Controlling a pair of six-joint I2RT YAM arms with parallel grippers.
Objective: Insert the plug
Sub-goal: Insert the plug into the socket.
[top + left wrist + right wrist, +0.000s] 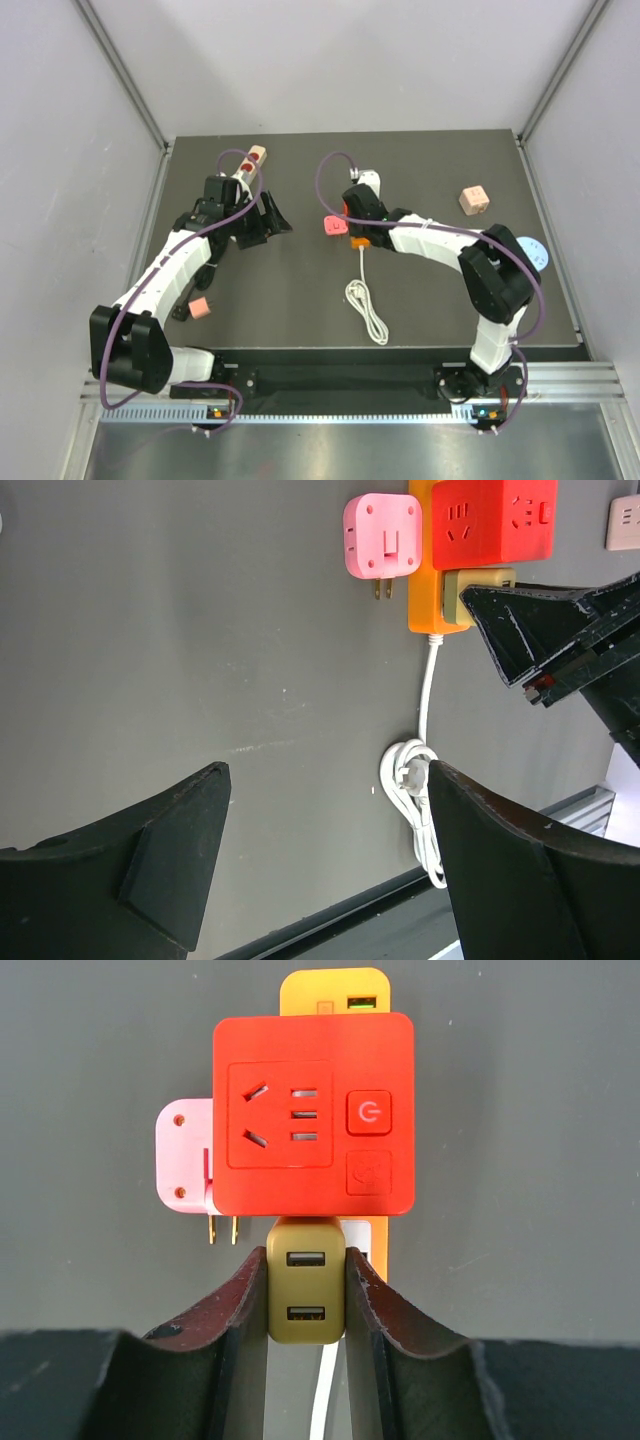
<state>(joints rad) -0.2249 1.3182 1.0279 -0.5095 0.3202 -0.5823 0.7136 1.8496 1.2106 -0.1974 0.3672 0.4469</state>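
Left fingers apart, right fingers clamped.

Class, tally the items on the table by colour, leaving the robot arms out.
Pink adapters: 2
Red plug: 1
Orange power strip: 1
Olive USB charger: 1
Beige power strip: 1
Peach cube: 1
Blue disc: 1
Total: 8

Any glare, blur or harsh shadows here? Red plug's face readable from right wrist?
Top external: even diffuse light, soft shadows, no glare, sharp. Right wrist: red plug crisp, markings readable; right hand, shut on the olive USB adapter, is dark with a faint red sheen inside its fingers. Left wrist: table sharp; open left hand near-black, edges slightly soft.
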